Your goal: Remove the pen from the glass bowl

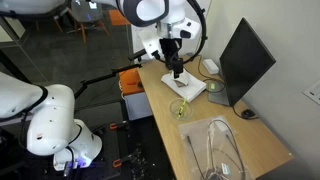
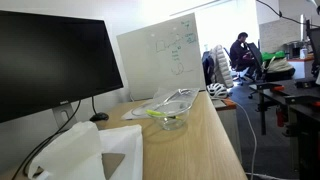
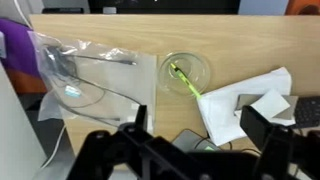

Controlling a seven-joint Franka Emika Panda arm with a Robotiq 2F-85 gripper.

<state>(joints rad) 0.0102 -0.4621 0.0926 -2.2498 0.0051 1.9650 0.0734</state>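
Hovering above the wooden desk (image 3: 120, 30), with the gripper (image 3: 197, 120) spread wide and holding nothing; in an exterior view, gripper (image 1: 173, 68) poised over the white paper sheet (image 1: 184, 90).

In the glass bowl (image 3: 203, 60), in the wrist view: only a green pen (image 3: 183, 78), lying slantwise with one end at the near-right rim. Same pairing in both exterior views, pen (image 1: 181, 106) (image 2: 160, 113) inside bowl (image 1: 174, 103) (image 2: 180, 123).

Left of the bowl in the wrist view: a clear plastic bag (image 3: 90, 65) holding coiled cables. Right and nearer: the paper sheet (image 3: 245, 100), just beside the bowl.
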